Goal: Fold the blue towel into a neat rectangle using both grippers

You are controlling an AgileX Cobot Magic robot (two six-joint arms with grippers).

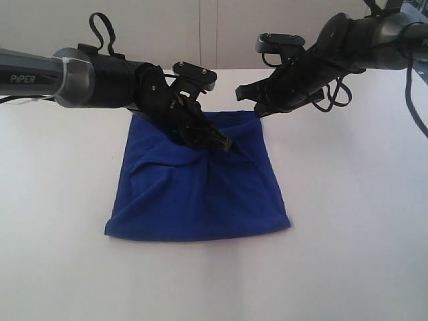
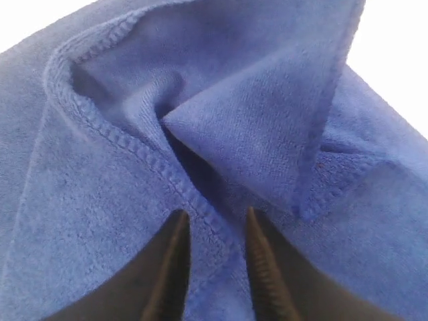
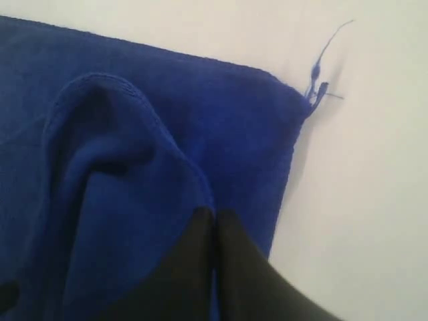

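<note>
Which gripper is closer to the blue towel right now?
Left. The left gripper is down on the blue towel's rumpled middle, jaws apart over a hem. The right gripper hangs shut above the towel's far edge.

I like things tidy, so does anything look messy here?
Yes. The blue towel is bunched into wrinkles in the middle, by the left tool, with a folded flap sticking up instead of lying flat. A loose thread also sticks out from one corner.
</note>
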